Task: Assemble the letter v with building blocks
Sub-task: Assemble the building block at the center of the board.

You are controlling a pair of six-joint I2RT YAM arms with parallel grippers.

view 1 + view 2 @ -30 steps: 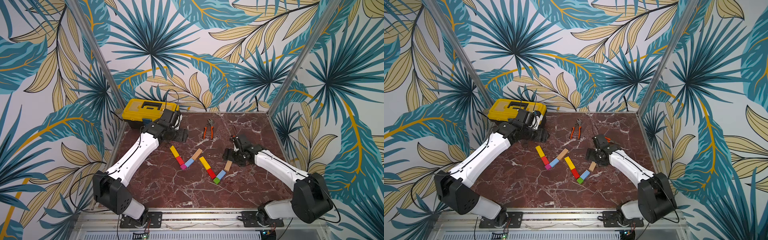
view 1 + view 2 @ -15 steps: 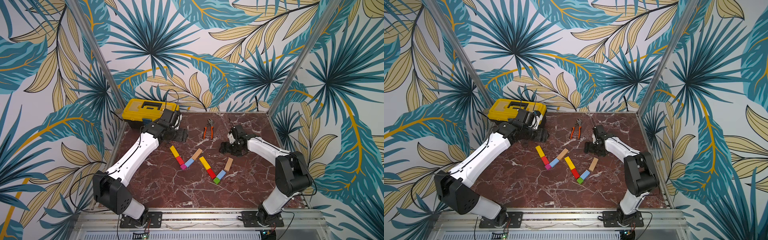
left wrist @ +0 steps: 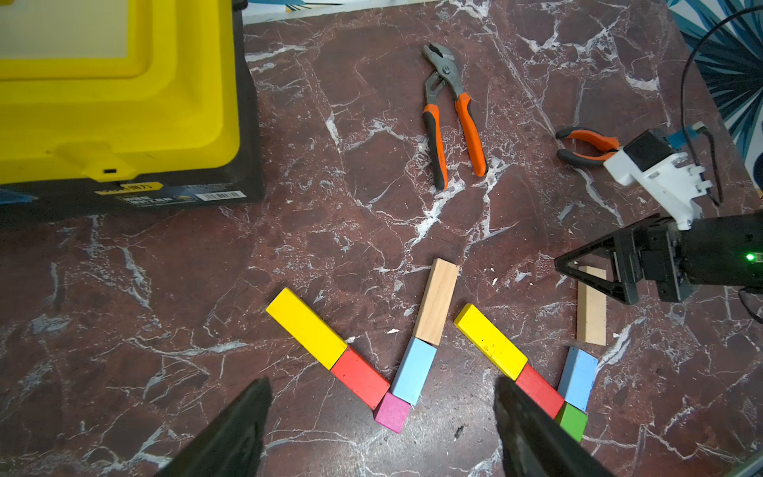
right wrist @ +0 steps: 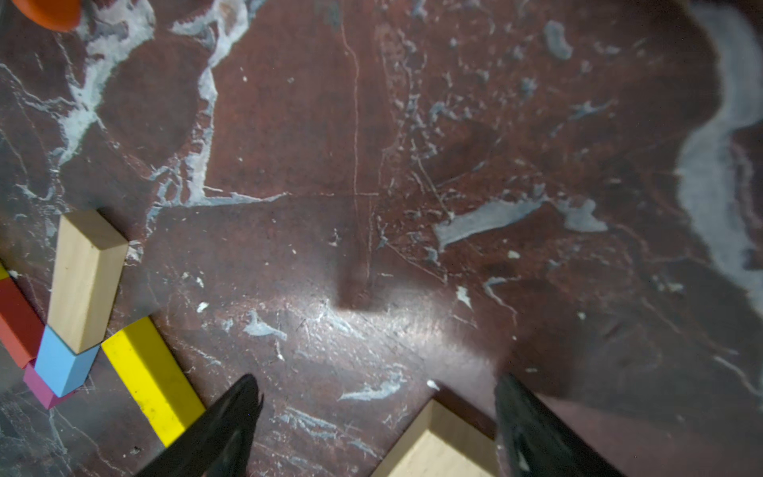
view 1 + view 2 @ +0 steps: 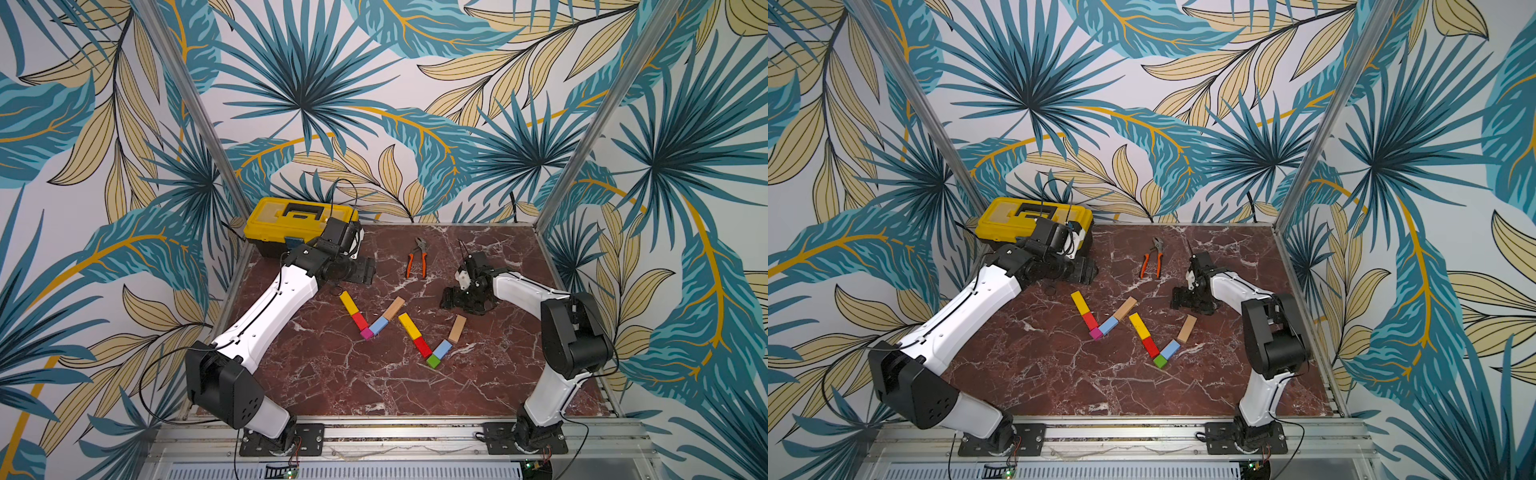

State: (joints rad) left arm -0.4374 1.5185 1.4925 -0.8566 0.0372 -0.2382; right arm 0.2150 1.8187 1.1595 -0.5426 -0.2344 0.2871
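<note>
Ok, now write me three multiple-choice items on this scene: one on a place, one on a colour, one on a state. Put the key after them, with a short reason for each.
1. The yellow plastic toolbox stands:
A. in a back corner of the red marble table
B. at the table's front edge
C. between the two block figures

2. The small wooden cube at the point of the V figure nearer the right fingers is:
A. magenta
B. green
C. yellow

3. The right fingers are:
A. shut on a wooden bar
B. shut on pliers
C. open, holding nothing

Key:
1 A, both top views show the toolbox at the far corner.
2 B, the cube at that point is plainly green.
3 C, the right wrist view shows the fingers wide apart, clamping nothing.
</note>
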